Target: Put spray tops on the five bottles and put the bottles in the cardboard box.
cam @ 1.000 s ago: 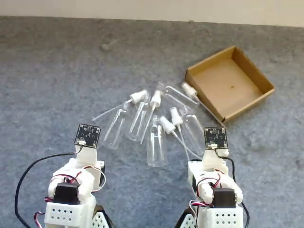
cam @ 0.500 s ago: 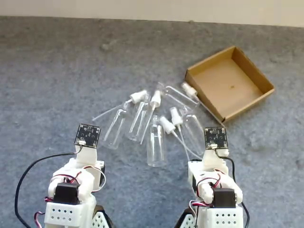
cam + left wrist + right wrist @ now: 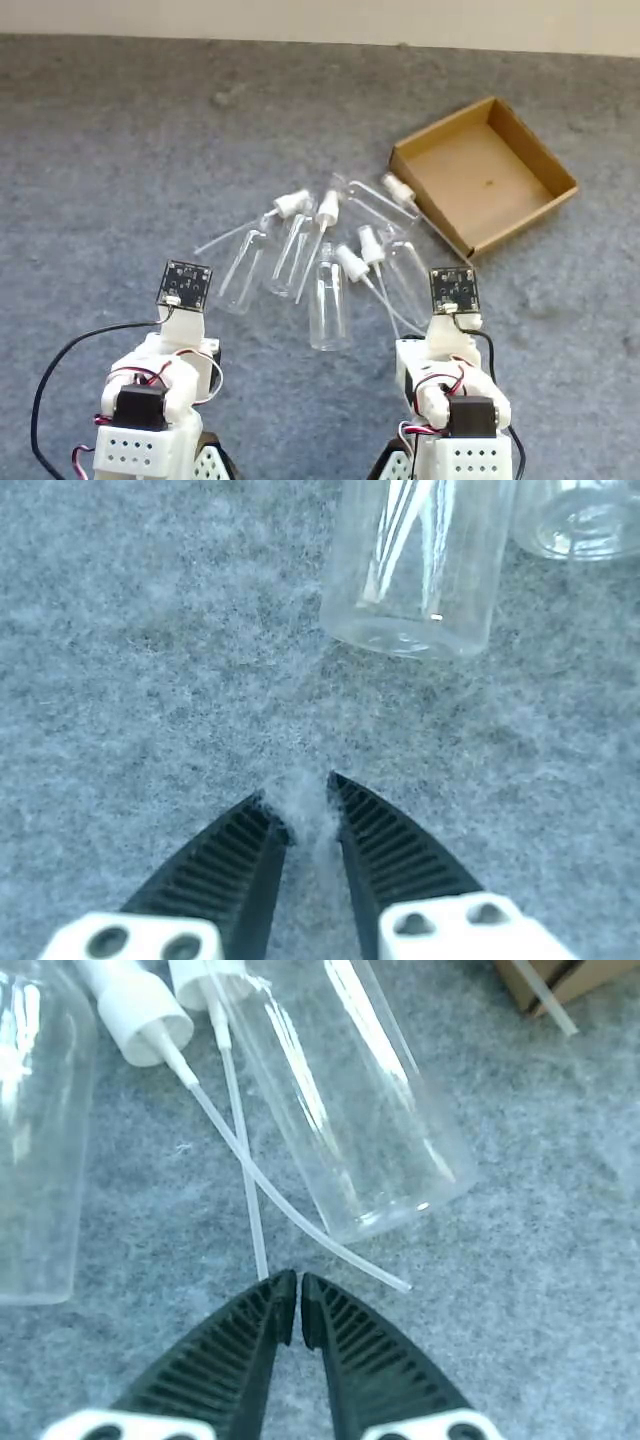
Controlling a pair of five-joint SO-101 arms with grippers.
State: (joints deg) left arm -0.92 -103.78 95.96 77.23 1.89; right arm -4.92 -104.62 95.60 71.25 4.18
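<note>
Cardboard box (image 3: 480, 175) is the biggest of the task's things, a shallow brown tray on the grey carpet (image 3: 120, 140) with no bottle in it yet. The left arm stands farther from the box than the bottles do, the right arm nearer to it than the left.

The bottles (image 3: 328, 295) are five clear, straight-sided plastic ones, all lying on their sides in a loose fan. It starts just beside the box's long wall and spreads away from it. The spray tops (image 3: 352, 262) are small white caps with thin pale tubes trailing from them, mixed in among the bottle necks. One lies near the corner of the box, its tube running along the wall. As far as I can judge, none is seated on a bottle, so the work looks to be at its first step.

The left gripper (image 3: 300, 792) hangs low over bare carpet, its black tips a little apart, just short of a bottle's base (image 3: 415, 560). The right gripper (image 3: 299, 1290) has its tips all but together, empty, over two crossing tubes (image 3: 245, 1175) beside another bottle (image 3: 360, 1100).

Next, I'd expect one claw to steady a bottle while the other threads a tube into its neck.
</note>
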